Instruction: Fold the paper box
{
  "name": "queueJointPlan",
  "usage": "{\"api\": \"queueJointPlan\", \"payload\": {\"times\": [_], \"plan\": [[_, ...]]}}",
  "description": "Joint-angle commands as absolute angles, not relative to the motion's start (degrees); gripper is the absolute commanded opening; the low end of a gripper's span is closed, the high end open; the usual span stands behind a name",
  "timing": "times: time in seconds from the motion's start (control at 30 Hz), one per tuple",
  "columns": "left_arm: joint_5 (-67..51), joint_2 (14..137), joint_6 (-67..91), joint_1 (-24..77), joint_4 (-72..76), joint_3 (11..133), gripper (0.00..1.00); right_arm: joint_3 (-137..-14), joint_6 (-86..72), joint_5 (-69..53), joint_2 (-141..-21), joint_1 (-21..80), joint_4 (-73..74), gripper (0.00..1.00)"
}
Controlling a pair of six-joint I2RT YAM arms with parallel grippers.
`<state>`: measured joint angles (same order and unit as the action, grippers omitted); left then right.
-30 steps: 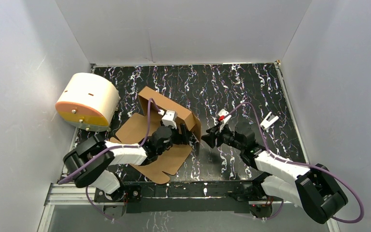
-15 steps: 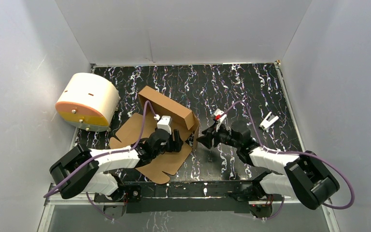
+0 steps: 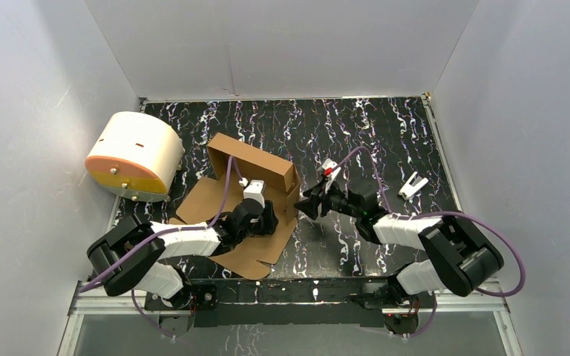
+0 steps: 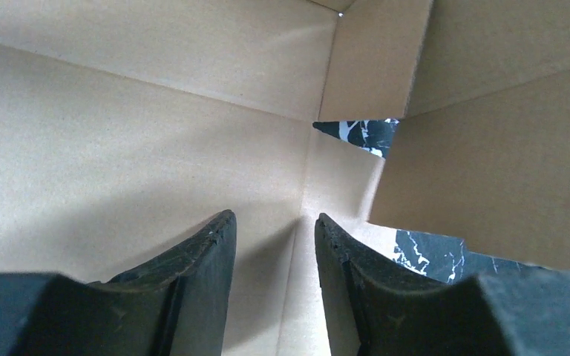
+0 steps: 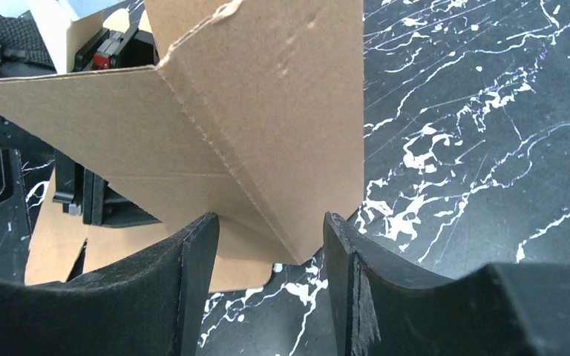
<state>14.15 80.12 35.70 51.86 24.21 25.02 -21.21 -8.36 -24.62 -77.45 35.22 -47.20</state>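
Note:
The paper box (image 3: 251, 165) is brown cardboard, half folded: its back wall stands up, its base and front flap (image 3: 256, 251) lie flat. My left gripper (image 3: 270, 217) is open and empty inside the box. In the left wrist view the gripper (image 4: 274, 222) points at an inner corner crease of the box (image 4: 156, 148). My right gripper (image 3: 306, 207) is open at the box's right side. In the right wrist view its fingertips (image 5: 200, 245) straddle the lower corner of the raised side flap (image 5: 267, 126) without closing on it.
A cream-white cylinder with an orange face (image 3: 133, 152) lies at the left edge of the black marbled table (image 3: 356, 133). A small white clip-like piece (image 3: 413, 185) lies on the right. White walls enclose the back and both sides.
My right gripper has moved left up to the box's side flap. My left gripper has drawn back a little toward the near left, and the box has turned slightly.

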Motion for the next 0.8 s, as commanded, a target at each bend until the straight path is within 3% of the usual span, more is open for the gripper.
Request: {"api": "queueJointPlan", "payload": {"times": [0.0,0.33,0.77], "plan": [[9.03,82.92,37.26,52.19,25.08,23.43,0.40,-24.86,-6.92,-26.61,-81.43,35.16,-57.22,0.63],[10.36,79.55,39.17,53.88,25.59,22.90,0.41,-26.22,-6.38,-27.08,-90.71,35.29,-67.92,0.60],[12.55,54.76,41.81,53.68,14.41,19.22,0.60,-28.40,-4.22,-29.64,-96.17,35.56,-71.69,0.57]]}}
